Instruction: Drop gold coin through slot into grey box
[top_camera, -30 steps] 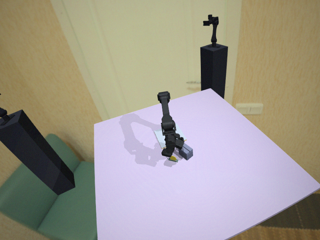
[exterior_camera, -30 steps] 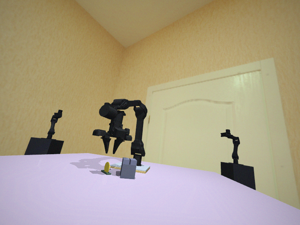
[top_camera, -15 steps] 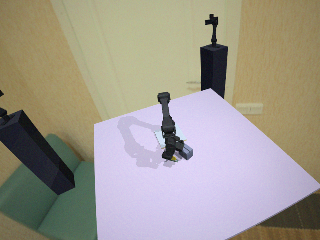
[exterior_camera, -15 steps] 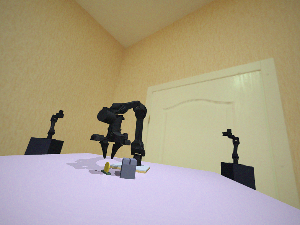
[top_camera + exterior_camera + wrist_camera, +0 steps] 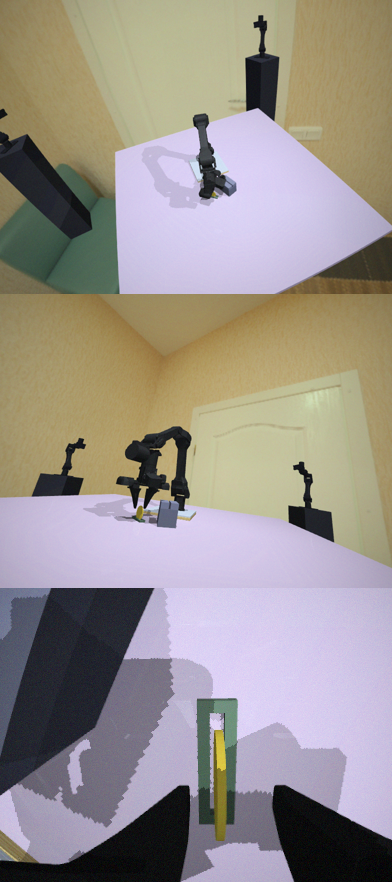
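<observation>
Black fingers stand partly open, one to each side of the coin [image 5: 220, 785], with nothing between them yet. In the wrist view the coin shows edge-on, centred in the gap, with clear space either side. In the exterior view the fingertips [image 5: 135, 501] hang just above the coin's top edge, apart from it.

Coin: gold, thin, upright on its edge in the green holder [image 5: 204, 758], which lies on the lilac bench [image 5: 253, 189]. The grey box [image 5: 167, 513] stands just beside the holder; its slot shows as a notch in the top.

Handling, as a judgement: the coin looks rigid and light, with smooth flat faces, probably slippery. Best hold is across the two flat faces, on the upper half that stands proud of the holder, pads square to the faces. A grip near the rim could let it pivot or squirt out. The holder is shallow, so a straight lift should free it; any tilt in the grip will matter at the narrow slot.

Step in hand: lowering over the coin before closing.
</observation>
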Robot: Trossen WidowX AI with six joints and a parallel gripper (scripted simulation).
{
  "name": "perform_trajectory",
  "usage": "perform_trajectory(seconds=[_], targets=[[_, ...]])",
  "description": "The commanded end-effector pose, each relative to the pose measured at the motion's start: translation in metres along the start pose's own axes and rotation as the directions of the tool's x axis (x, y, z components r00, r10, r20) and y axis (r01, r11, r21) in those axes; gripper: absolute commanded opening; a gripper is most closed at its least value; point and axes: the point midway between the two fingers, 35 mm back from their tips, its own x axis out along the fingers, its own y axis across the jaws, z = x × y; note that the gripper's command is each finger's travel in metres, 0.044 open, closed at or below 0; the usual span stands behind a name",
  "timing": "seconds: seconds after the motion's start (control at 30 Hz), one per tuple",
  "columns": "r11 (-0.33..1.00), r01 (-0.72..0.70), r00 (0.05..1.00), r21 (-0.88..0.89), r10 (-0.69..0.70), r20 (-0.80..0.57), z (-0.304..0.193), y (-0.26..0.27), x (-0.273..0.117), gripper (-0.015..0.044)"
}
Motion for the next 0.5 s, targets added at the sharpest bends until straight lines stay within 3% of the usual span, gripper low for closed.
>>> perform_trajectory(seconds=[0.0, 0.47], targets=[[1.0, -0.006, 1.0, -0.003, 0.006, -0.008, -0.002, 0.002, 0.009, 0.0161], [1.0, -0.006, 1.0, -0.003, 0.006, -0.008, -0.002, 0.004, 0.029, 0.0161]])
